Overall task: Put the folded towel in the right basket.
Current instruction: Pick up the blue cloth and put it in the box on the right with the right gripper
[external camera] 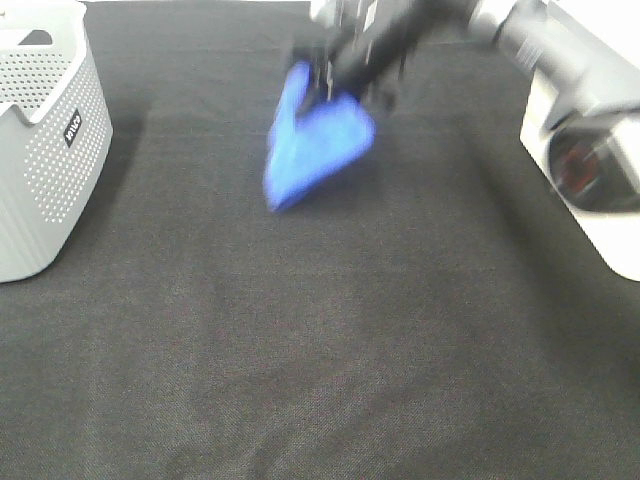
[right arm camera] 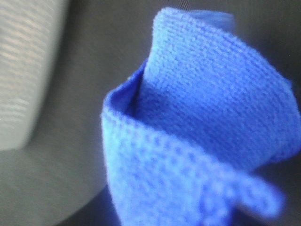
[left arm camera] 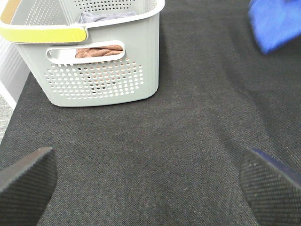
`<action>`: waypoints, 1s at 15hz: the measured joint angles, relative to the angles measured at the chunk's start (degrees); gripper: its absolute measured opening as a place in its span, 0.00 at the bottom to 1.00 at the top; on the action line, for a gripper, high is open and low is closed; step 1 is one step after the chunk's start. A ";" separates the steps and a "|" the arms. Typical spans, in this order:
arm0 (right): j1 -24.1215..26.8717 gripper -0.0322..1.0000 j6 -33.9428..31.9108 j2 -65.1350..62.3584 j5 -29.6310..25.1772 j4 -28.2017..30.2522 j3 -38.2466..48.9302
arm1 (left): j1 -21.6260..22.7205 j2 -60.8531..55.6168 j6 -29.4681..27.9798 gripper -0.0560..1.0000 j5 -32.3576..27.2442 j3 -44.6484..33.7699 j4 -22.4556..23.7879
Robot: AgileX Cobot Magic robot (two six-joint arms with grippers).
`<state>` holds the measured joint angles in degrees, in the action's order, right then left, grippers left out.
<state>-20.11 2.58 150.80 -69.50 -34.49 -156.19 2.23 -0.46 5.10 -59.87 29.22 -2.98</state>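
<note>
The right gripper (external camera: pixel 333 82) is clamping the top of the blue folded towel (external camera: pixel 312 150), which is hanging, blurred, over the black table (external camera: pixel 330 360) at the far centre, well apart from the grey left basket (external camera: pixel 45 170). The left gripper (left arm camera: pixel 150 188) is hovering near that basket, its fingers (left arm camera: pixel 26 183) standing wide apart. A white form (external camera: pixel 625 250) is sitting at the right edge, partly behind the arm

The right arm (external camera: pixel 560 60) stretches from the far right to the far middle, blurred; its right tool (external camera: pixel 345 80) points down, clamped on the towel (external camera: pixel 310 150); the left tool (left arm camera: pixel 150 188) has its two fingers (left arm camera: pixel 26 181) wide apart.
</note>
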 joint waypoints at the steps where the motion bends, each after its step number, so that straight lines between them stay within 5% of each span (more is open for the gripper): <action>1: 0.92 0.18 0.11 -3.50 -0.11 1.66 0.00 | 0.00 0.00 0.00 0.98 0.00 0.00 0.00; 4: 4.30 0.18 0.29 -11.34 -0.11 9.28 0.00 | 0.00 0.00 0.00 0.98 0.00 0.00 0.00; 8: 17.25 0.18 0.34 -25.10 -0.17 22.86 -0.34 | 0.00 0.00 0.06 0.98 0.00 0.00 0.00; 11: 25.21 0.18 0.34 -26.70 -0.17 25.38 1.26 | 0.00 0.00 0.17 0.98 0.00 0.00 0.00; 15: 32.83 0.18 0.34 -25.38 -0.63 27.33 14.50 | 0.00 0.00 0.17 0.98 0.00 0.00 0.00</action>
<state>12.72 2.92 125.42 -70.13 -7.16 -141.69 2.23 -0.46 5.27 -59.87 29.22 -2.98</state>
